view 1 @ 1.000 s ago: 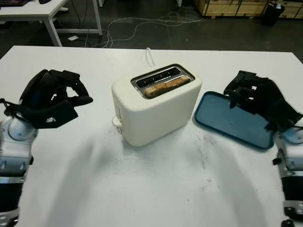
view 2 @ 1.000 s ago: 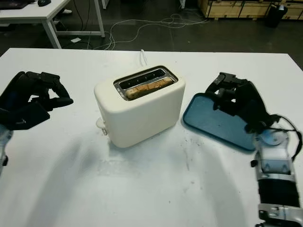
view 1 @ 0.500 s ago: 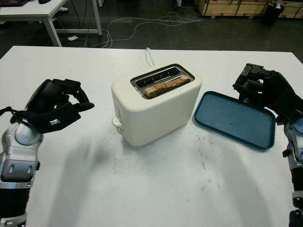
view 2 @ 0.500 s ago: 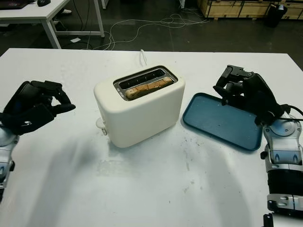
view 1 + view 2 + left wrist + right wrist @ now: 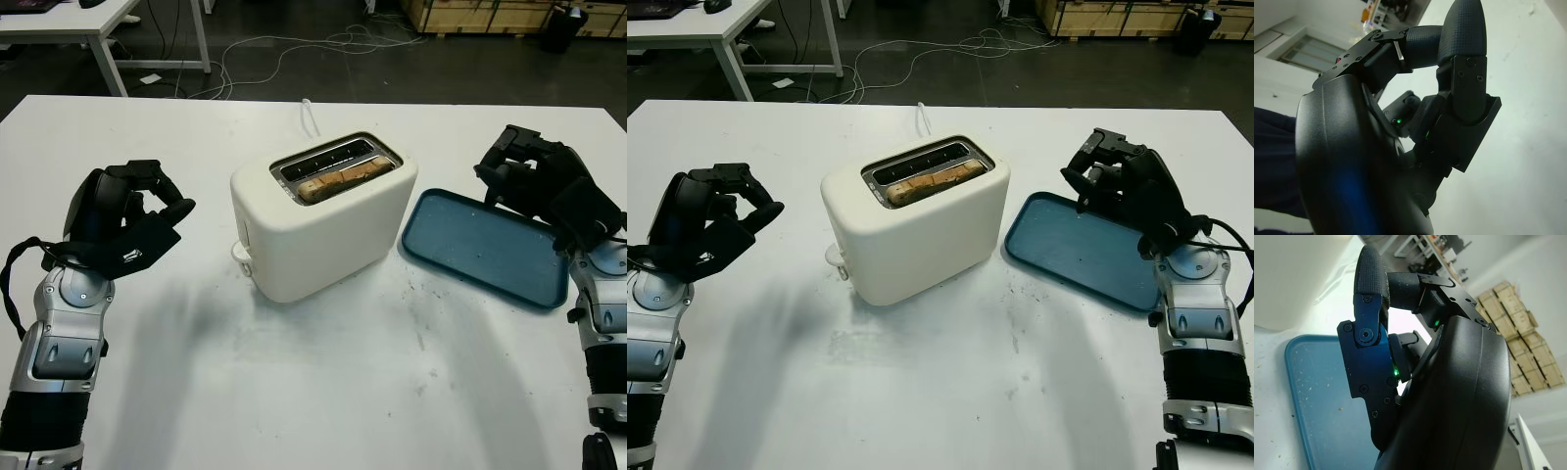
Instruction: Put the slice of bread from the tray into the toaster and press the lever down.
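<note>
A cream toaster (image 5: 328, 230) stands mid-table. A slice of bread (image 5: 343, 177) sits in its nearer slot, its top just below the rim. The white lever knob (image 5: 241, 253) is low on the toaster's left end. The blue tray (image 5: 485, 250) to the right of the toaster holds only crumbs. My left hand (image 5: 157, 196) hovers left of the toaster, fingers curled on nothing, and is seen close up in the left wrist view (image 5: 1449, 98). My right hand (image 5: 511, 171) is above the tray's far right edge, curled and holding nothing, with the tray (image 5: 1317, 396) beneath it.
The toaster's white cord (image 5: 311, 116) runs off the table's far edge. Beyond the white table (image 5: 323, 392) there is dark floor with cables (image 5: 294, 49), another white table (image 5: 88, 20) at the back left and wooden crates (image 5: 480, 15) at the back right.
My right hand has shifted only slightly above the tray. My left hand has shifted a little nearer and toward the toaster. The toaster and the bread are unmoved.
</note>
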You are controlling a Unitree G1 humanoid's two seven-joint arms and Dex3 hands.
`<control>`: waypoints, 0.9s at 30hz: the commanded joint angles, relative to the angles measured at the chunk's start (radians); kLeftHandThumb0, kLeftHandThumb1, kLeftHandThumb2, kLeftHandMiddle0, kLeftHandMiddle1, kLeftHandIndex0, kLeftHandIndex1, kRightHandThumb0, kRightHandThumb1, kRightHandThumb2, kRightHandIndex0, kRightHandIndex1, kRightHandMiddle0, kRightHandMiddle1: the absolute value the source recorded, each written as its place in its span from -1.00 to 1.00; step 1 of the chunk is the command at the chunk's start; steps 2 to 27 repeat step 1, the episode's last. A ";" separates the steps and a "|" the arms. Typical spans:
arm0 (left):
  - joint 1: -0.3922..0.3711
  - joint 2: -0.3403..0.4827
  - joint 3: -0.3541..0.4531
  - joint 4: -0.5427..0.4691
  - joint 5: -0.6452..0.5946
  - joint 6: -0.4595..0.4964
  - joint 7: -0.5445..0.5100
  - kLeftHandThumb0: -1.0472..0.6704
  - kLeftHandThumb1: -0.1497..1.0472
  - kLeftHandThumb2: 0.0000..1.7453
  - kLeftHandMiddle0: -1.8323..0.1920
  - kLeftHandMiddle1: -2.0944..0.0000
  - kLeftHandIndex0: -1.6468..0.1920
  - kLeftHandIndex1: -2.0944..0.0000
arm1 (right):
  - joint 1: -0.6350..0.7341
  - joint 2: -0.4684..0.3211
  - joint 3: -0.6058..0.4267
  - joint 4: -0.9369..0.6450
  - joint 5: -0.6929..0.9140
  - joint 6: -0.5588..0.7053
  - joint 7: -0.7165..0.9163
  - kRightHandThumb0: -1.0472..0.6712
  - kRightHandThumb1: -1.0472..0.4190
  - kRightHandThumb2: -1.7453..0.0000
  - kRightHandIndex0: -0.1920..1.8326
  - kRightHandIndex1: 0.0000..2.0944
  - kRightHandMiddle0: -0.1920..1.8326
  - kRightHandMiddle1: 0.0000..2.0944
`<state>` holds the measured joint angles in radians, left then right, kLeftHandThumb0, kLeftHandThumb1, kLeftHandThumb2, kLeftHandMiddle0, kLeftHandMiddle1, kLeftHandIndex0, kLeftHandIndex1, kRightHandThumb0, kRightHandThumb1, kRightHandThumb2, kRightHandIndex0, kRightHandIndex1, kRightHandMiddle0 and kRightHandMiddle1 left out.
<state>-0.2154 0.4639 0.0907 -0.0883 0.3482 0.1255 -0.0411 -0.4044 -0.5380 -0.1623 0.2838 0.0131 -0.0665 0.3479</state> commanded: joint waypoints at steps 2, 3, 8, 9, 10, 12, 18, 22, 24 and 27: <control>-0.001 0.017 -0.004 -0.006 0.016 0.004 -0.006 -0.68 0.33 -0.16 -0.41 -0.64 -0.34 -0.55 | -0.007 -0.005 0.000 -0.010 -0.001 0.017 -0.004 -0.57 -0.83 0.64 0.00 0.67 -0.15 0.59; -0.001 0.017 -0.004 -0.006 0.016 0.004 -0.006 -0.68 0.33 -0.16 -0.41 -0.64 -0.34 -0.55 | -0.007 -0.005 0.000 -0.010 -0.001 0.017 -0.004 -0.57 -0.83 0.64 0.00 0.67 -0.15 0.59; -0.001 0.017 -0.004 -0.006 0.016 0.004 -0.006 -0.68 0.33 -0.16 -0.41 -0.64 -0.34 -0.55 | -0.007 -0.005 0.000 -0.010 -0.001 0.017 -0.004 -0.57 -0.83 0.64 0.00 0.67 -0.15 0.59; -0.001 0.017 -0.004 -0.006 0.016 0.004 -0.006 -0.68 0.33 -0.16 -0.41 -0.64 -0.34 -0.55 | -0.007 -0.005 0.000 -0.010 -0.001 0.017 -0.004 -0.57 -0.83 0.64 0.00 0.67 -0.15 0.59; -0.001 0.017 -0.004 -0.006 0.016 0.004 -0.006 -0.68 0.33 -0.16 -0.41 -0.64 -0.34 -0.55 | -0.007 -0.005 0.000 -0.010 -0.001 0.017 -0.004 -0.57 -0.83 0.64 0.00 0.67 -0.15 0.59; -0.001 0.017 -0.004 -0.006 0.016 0.004 -0.006 -0.68 0.33 -0.16 -0.41 -0.64 -0.34 -0.55 | -0.007 -0.005 0.000 -0.010 -0.001 0.017 -0.004 -0.57 -0.83 0.64 0.00 0.67 -0.15 0.59; -0.001 0.017 -0.004 -0.006 0.016 0.004 -0.006 -0.68 0.33 -0.16 -0.41 -0.64 -0.34 -0.55 | -0.007 -0.005 0.000 -0.010 -0.001 0.017 -0.004 -0.57 -0.83 0.64 0.00 0.67 -0.15 0.59; -0.001 0.017 -0.004 -0.006 0.016 0.004 -0.006 -0.68 0.33 -0.16 -0.41 -0.64 -0.34 -0.55 | -0.007 -0.005 0.000 -0.010 -0.001 0.017 -0.004 -0.57 -0.83 0.64 0.00 0.67 -0.15 0.59; -0.001 0.017 -0.004 -0.006 0.016 0.004 -0.006 -0.68 0.33 -0.16 -0.41 -0.64 -0.34 -0.55 | -0.007 -0.005 0.000 -0.010 -0.001 0.017 -0.004 -0.57 -0.83 0.64 0.00 0.67 -0.15 0.59; -0.001 0.017 -0.004 -0.006 0.016 0.004 -0.006 -0.68 0.33 -0.16 -0.41 -0.64 -0.34 -0.55 | -0.007 -0.005 0.000 -0.010 -0.001 0.017 -0.004 -0.57 -0.83 0.64 0.00 0.67 -0.15 0.59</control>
